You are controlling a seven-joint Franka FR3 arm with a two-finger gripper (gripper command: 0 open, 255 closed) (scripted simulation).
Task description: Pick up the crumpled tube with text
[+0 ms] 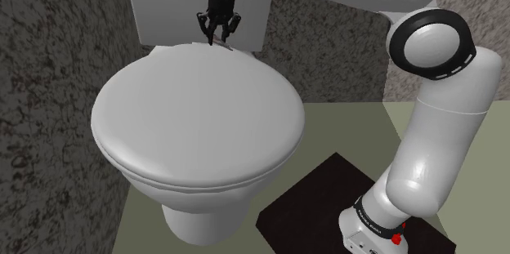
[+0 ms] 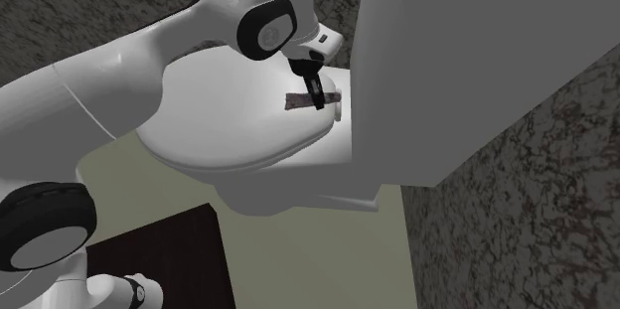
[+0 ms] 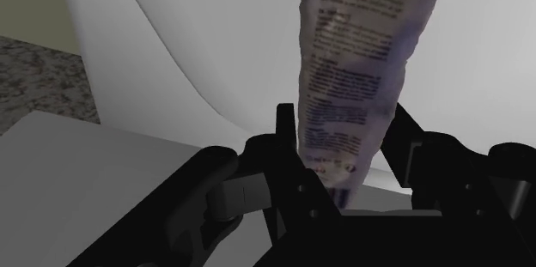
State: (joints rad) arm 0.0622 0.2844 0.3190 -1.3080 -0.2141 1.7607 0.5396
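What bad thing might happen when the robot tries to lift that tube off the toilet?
The crumpled purplish tube with printed text lies on the smooth, rounded white toilet lid, so it might slide away from the black tool. The tool also hangs very close to the white tank and might bump it while lifting.

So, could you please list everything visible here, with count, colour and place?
toilet lid: one, white, shoulder view's middle
bowl: one, white, under the lid
tank: one, white, behind the lid
tube: one, pale purple with dark text, on the lid's back by the tank
walls: two, speckled grey-brown, around the toilet
floor: one, olive green, beside the toilet
stand: one, dark box, shoulder view's lower right
arm: one, white with dark joints, reaching over the lid
jaws: one black pair, at the tube
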